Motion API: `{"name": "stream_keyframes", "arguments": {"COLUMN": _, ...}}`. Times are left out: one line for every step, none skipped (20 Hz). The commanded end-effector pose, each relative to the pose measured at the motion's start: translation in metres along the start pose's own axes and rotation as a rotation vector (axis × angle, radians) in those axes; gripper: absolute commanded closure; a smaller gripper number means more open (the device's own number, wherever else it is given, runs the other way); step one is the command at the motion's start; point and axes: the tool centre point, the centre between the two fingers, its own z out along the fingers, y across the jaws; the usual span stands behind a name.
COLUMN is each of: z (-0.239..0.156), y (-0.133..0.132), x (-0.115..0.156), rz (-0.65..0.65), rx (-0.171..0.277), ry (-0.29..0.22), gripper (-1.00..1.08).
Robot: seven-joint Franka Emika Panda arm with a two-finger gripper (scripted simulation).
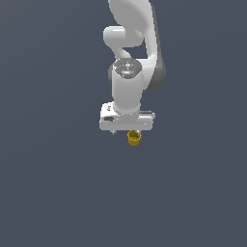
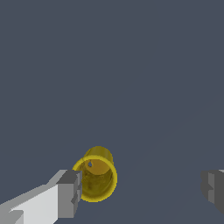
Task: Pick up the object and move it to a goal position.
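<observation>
While your gripper [image 2: 140,190] hangs with its fingers [image 2: 69,192] spread wide, the yellow cup [image 2: 97,177] sits between them, right beside one finger and well apart from the other.

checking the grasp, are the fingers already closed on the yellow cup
No: in the wrist view the gripper stands wide open, with the yellow cup beside one finger and the other far off.

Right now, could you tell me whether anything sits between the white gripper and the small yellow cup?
Nothing visible does. The small yellow cup lies beside one grey finger pad of the open white gripper, with only bare grey floor around.
</observation>
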Motion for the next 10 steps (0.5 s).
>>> {"name": "stream_keyframes", "arguments": {"z": 0.000, "y": 0.000, "x": 0.000, "rz": 0.000, "rx": 0.000, "ry": 0.000, "gripper": -0.92}}
{"name": "stream_keyframes", "arguments": {"z": 0.000, "y": 0.000, "x": 0.000, "rz": 0.001, "rx": 0.001, "ry": 0.001, "gripper": -0.92}}
{"name": "stream_keyframes", "arguments": {"z": -0.001, "y": 0.000, "x": 0.001, "rz": 0.003, "rx": 0.002, "ry": 0.003, "gripper": -0.92}}
{"name": "stream_keyframes", "arguments": {"z": -0.001, "y": 0.000, "x": 0.003, "rz": 0.007, "rx": 0.005, "ry": 0.007, "gripper": -0.92}}
{"name": "stream_keyframes", "arguments": {"z": -0.002, "y": 0.000, "x": 0.005, "rz": 0.012, "rx": 0.009, "ry": 0.012, "gripper": -0.92}}
{"name": "stream_keyframes", "arguments": {"z": -0.004, "y": 0.000, "x": 0.007, "rz": 0.018, "rx": 0.014, "ry": 0.018, "gripper": -0.92}}
{"name": "stream_keyframes", "arguments": {"z": -0.005, "y": 0.000, "x": 0.010, "rz": 0.023, "rx": 0.018, "ry": 0.024, "gripper": -0.92}}
{"name": "stream_keyframes", "arguments": {"z": -0.006, "y": 0.000, "x": 0.012, "rz": 0.026, "rx": 0.021, "ry": 0.028, "gripper": -0.92}}
{"name": "stream_keyframes", "arguments": {"z": -0.007, "y": 0.000, "x": 0.013, "rz": 0.028, "rx": 0.023, "ry": 0.030, "gripper": -0.92}}
{"name": "stream_keyframes", "arguments": {"z": -0.007, "y": 0.000, "x": 0.013, "rz": 0.028, "rx": 0.023, "ry": 0.031, "gripper": -0.92}}
